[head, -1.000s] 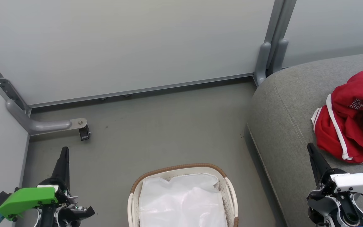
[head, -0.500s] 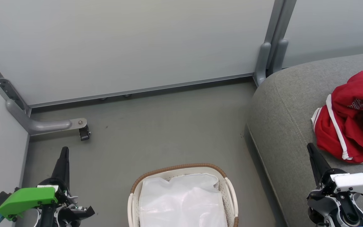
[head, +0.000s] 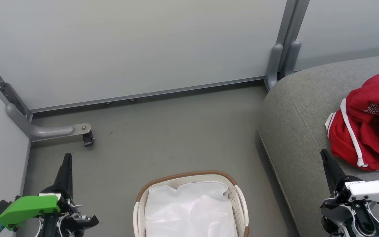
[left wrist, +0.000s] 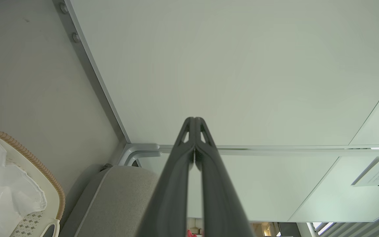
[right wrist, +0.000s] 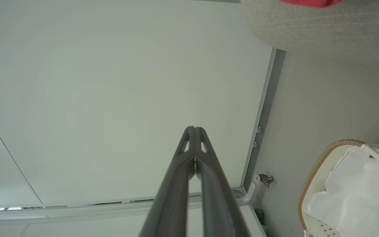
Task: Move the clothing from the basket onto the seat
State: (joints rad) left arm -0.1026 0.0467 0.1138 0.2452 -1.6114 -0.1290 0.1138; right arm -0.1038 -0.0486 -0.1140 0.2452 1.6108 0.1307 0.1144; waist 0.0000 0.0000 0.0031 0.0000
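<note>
Head view: the basket (head: 186, 174) stands on the grey floor (head: 163, 131) at the bottom middle, and a crumpled white sheet (head: 191, 210) lies inside it. The seat (head: 299, 125) is to the right of the basket. The clothing (head: 367, 128), a bunched red heap with white stripes, lies on the seat, well apart from the basket. The left tool (head: 67, 156) hangs over the floor to the left of the basket, with its two dark fingers pressed together and nothing between them. The right tool (head: 323, 152) is over the seat to the right of the basket, also pressed together and empty. Its tip is just beside the near edge of the clothing but not touching it.

Left wrist view: the left tool (left wrist: 194, 120) has its fingers meeting along their length and points at a pale wall panel (left wrist: 242, 65). The basket's brown rim (left wrist: 33, 160) curves in at the lower left of this view with the white sheet (left wrist: 5, 184) in it. A corner of the seat (left wrist: 120, 197) sits beyond the basket.

Right wrist view: the right tool (right wrist: 194, 128) is closed tip to tip against the same pale panel. The basket (right wrist: 314, 168) and the white sheet (right wrist: 357, 194) show at the lower right. The seat (right wrist: 324, 26) crosses the top right, with a strip of the red clothing (right wrist: 308, 2) on it, far from the basket.
</note>
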